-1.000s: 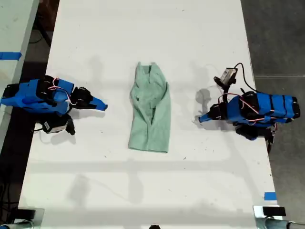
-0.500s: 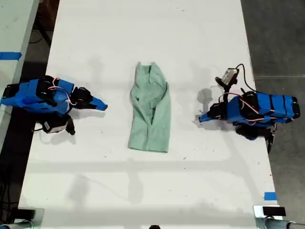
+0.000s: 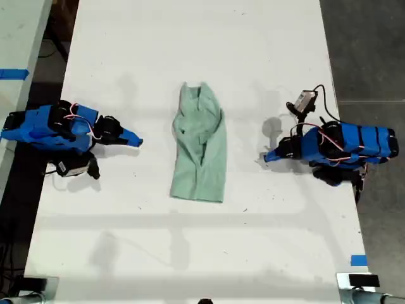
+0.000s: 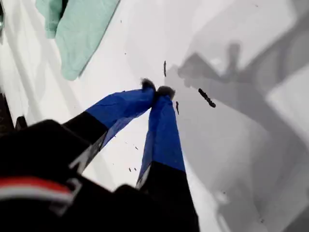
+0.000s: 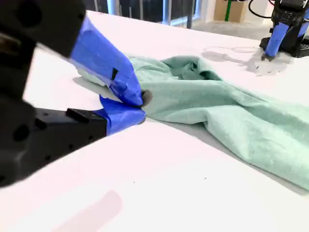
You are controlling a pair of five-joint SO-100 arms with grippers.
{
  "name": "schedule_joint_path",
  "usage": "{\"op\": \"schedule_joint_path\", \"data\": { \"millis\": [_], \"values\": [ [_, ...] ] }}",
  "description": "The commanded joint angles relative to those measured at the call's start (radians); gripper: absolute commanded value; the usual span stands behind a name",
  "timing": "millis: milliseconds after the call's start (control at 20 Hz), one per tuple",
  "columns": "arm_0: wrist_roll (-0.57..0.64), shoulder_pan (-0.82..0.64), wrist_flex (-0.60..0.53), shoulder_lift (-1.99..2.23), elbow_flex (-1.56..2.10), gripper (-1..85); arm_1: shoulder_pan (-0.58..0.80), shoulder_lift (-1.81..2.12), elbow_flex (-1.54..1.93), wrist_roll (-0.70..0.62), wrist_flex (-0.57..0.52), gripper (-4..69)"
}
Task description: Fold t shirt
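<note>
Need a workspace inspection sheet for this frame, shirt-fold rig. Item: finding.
Surface: white table, small dark marks near my first gripper.
Job's things: t shirt mid-table, bunched lengthwise, wrinkled, touching neither arm.
Clutter: nothing seen.
Grippers: my first gripper shut, empty, above bare table; my second gripper shut, empty, short of the shirt.
Cables: red and white wires on both arms; black cable loops at the exterior view's right arm.
Surroundings: blue tape on the table edge, second table, dark floor.
</note>
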Motion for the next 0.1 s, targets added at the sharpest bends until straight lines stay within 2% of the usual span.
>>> {"op": "schedule_joint_path", "data": {
  "millis": [0,50],
  "values": [
    [-0.025,-0.011,0.002,0.009,0.011,-0.3,0.005,0.011,0.054,0.015,0.012,1.9],
    [-0.025,-0.011,0.002,0.009,0.011,-0.3,0.005,0.011,0.054,0.017,0.012,1.9]
  ]
}}
